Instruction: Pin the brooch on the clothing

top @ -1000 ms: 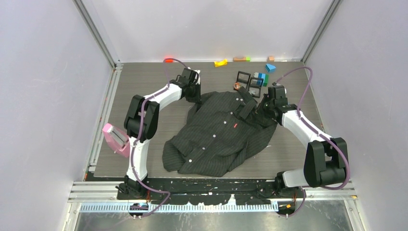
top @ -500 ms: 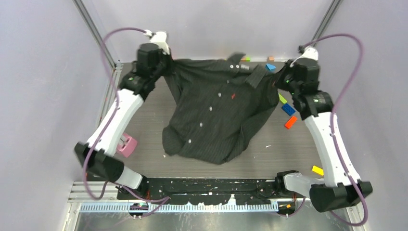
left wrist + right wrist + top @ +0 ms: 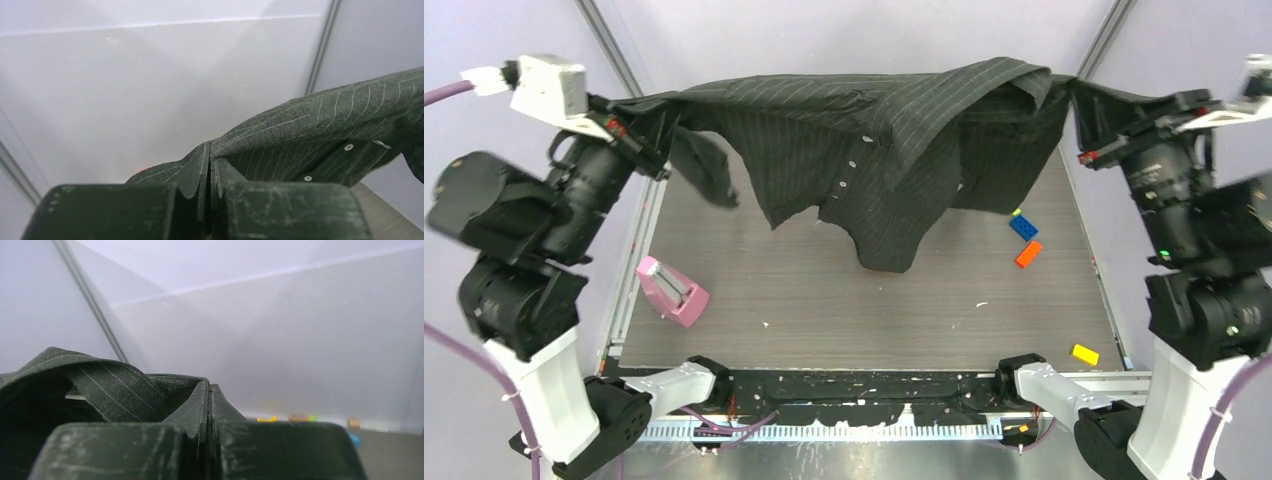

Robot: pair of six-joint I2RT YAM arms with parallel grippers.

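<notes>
The clothing point(image 3: 874, 130), a dark pinstriped button-up shirt, hangs in the air, stretched between both raised arms above the far half of the table. My left gripper point(image 3: 629, 125) is shut on the shirt's left edge. In the left wrist view its jaws point(image 3: 209, 150) pinch the fabric point(image 3: 320, 125), which runs off to the right with white buttons showing. My right gripper point(image 3: 1089, 125) is shut on the right edge. The right wrist view shows its jaws point(image 3: 208, 387) closed on a fold of the cloth point(image 3: 100, 385). The brooch is out of view.
A pink object point(image 3: 671, 290) lies at the table's left edge. Blue point(image 3: 1024, 226), orange point(image 3: 1028, 254) and yellow point(image 3: 1084, 354) blocks are scattered on the right side. More small blocks point(image 3: 266, 418) line the back wall. Enclosure walls stand close on both sides.
Both arms have risen and spread apart, carrying the shirt from the table up into the air. It now hangs stretched between them with its hem off the surface.
</notes>
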